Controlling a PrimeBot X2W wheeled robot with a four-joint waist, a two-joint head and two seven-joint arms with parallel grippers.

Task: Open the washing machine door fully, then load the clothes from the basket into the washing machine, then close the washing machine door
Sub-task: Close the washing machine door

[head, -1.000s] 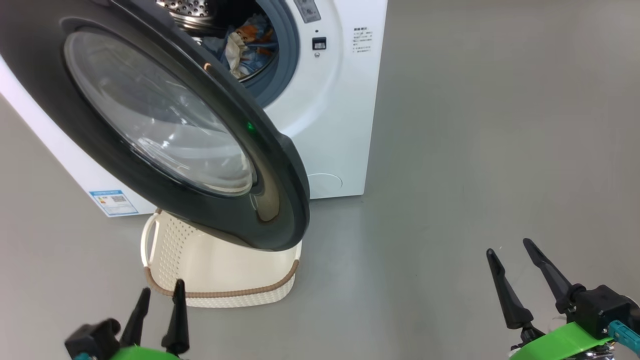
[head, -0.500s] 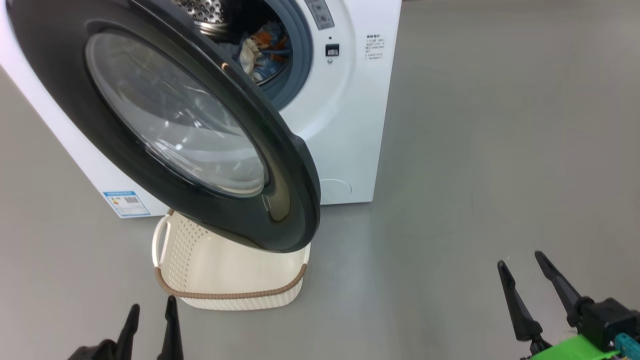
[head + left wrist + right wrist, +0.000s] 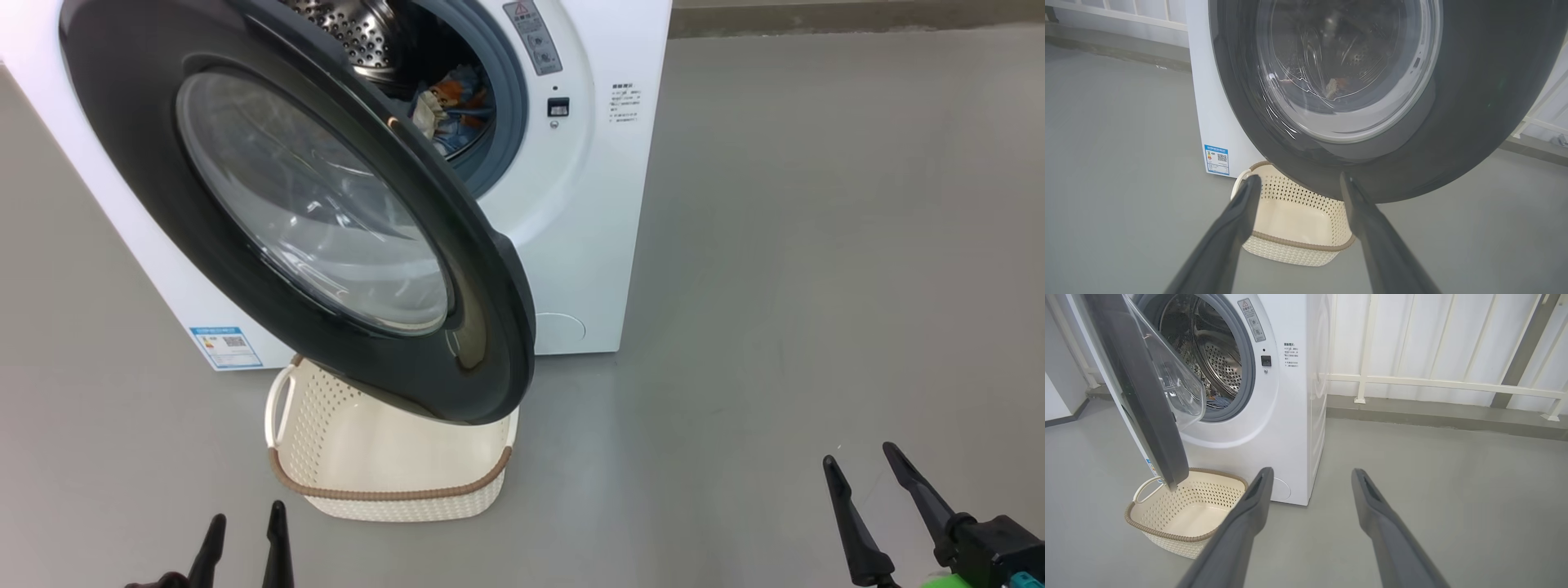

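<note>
Door (image 3: 310,212) stands partly open, angled out from the washer (image 3: 588,204), and in the head view its lower rim overlaps the basket (image 3: 326,408). Basket sits on the floor (image 3: 775,286) just before the washer front. Clothes (image 3: 453,102) lie inside the drum (image 3: 1216,363). My left gripper (image 3: 248,514) is low left, near the basket, fingers spread wide, nothing held. My right gripper (image 3: 859,454) is low right, also spread wide with nothing between the fingers, well apart from the washer.

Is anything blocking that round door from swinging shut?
Nothing visible does. The clothes lie inside the drum, the basket sits on the floor below the door, and the open left gripper and right gripper hang short of it.
</note>
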